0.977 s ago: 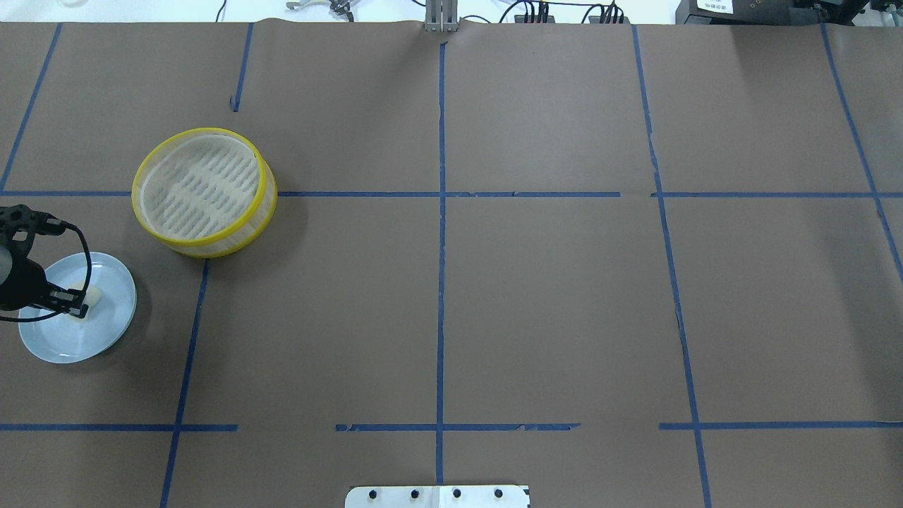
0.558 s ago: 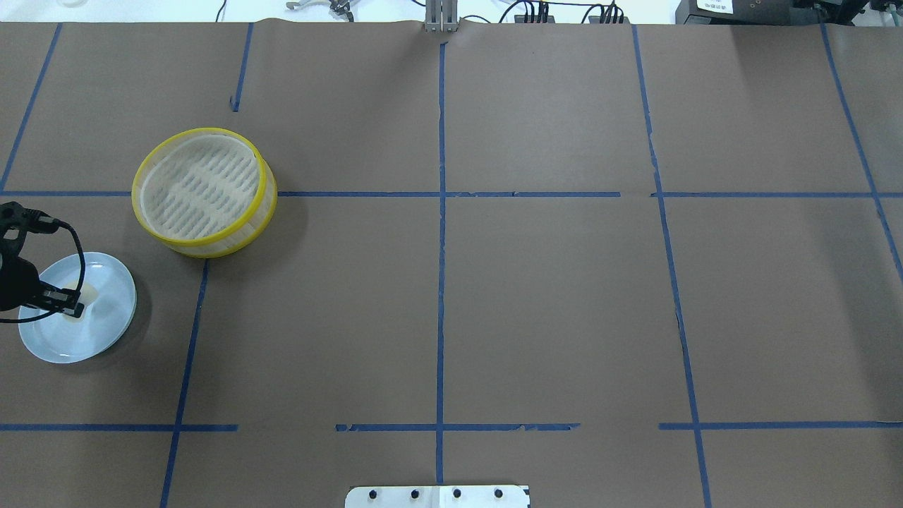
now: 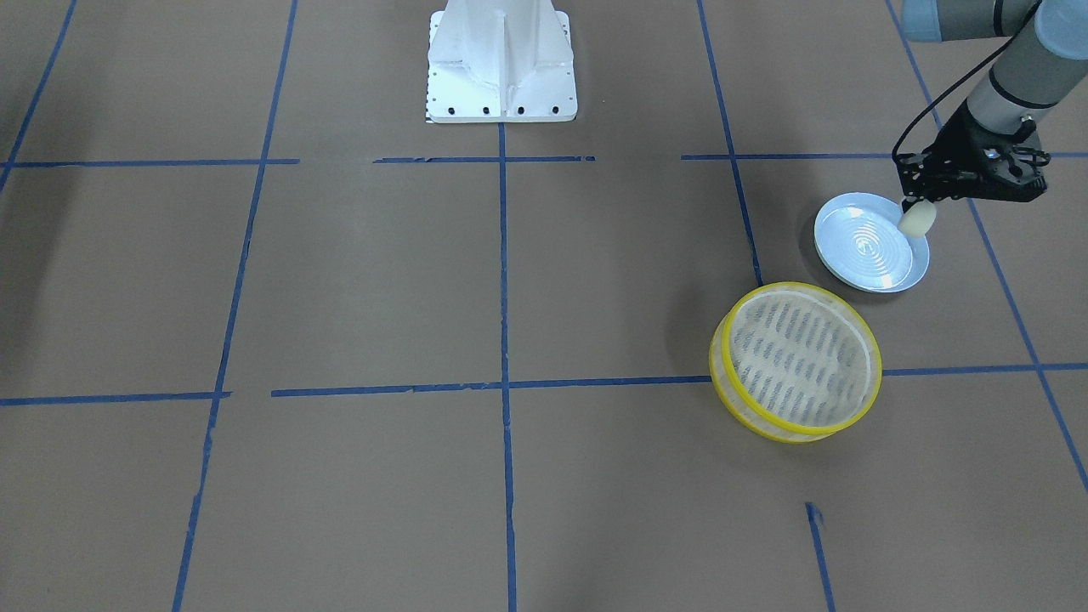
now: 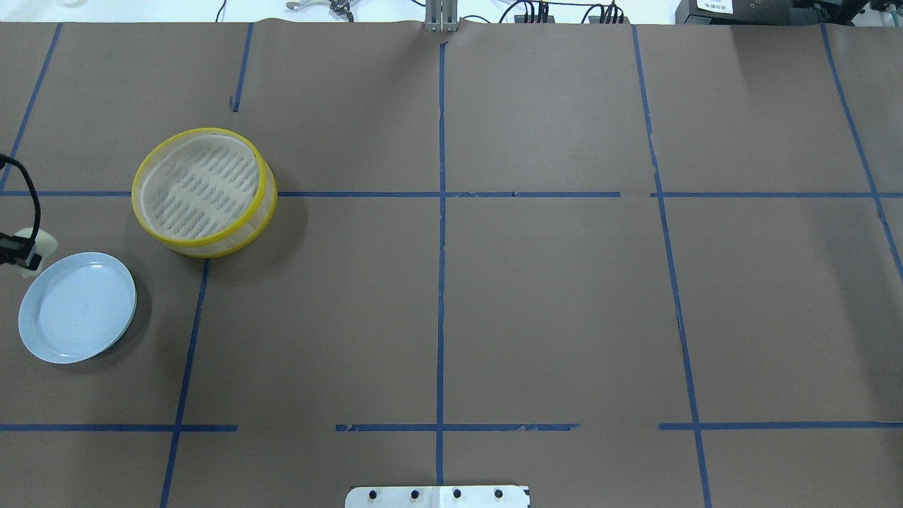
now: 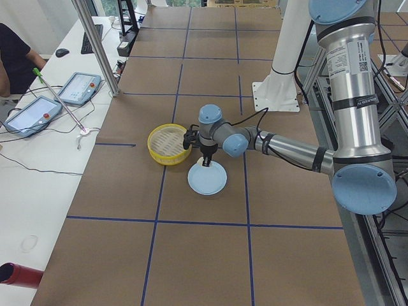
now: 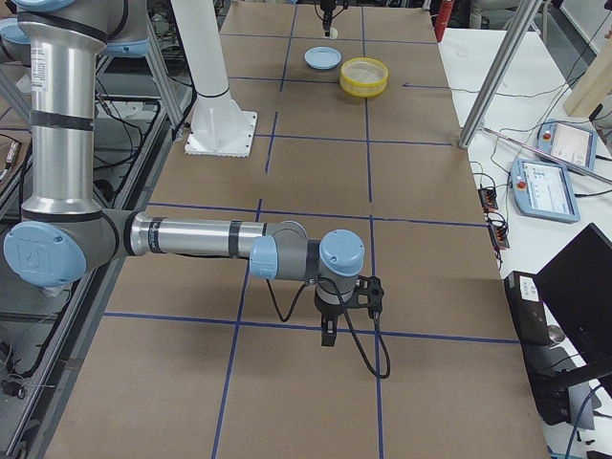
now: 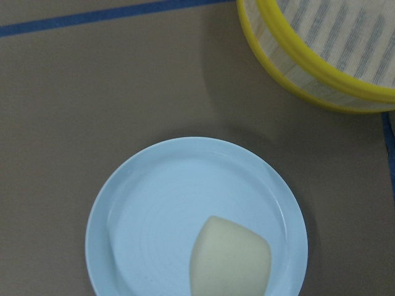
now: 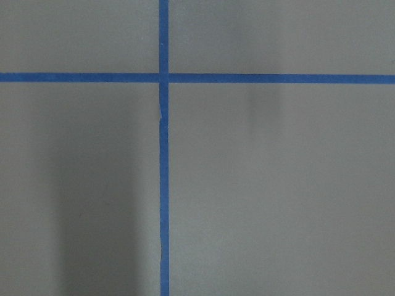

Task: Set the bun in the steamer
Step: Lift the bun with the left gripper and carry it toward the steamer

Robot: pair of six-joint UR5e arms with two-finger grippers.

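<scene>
bun (image 3: 917, 219), smooth rounded cream chunk, held by left gripper (image 3: 912, 204) over ridged plate (image 3: 863, 246).

bun (image 3: 917, 219) in left gripper (image 3: 911, 202) above plate (image 3: 858, 246), steamer (image 3: 790, 288) beyond plate, near, apart

The near right arm's tool (image 6: 328, 338) points down over the brown desk (image 6: 430, 239), beside a blue tape line (image 6: 430, 334). Far off, the yellow steamer (image 6: 364, 88) sits beside a light-blue plate (image 6: 322, 65).
</scene>
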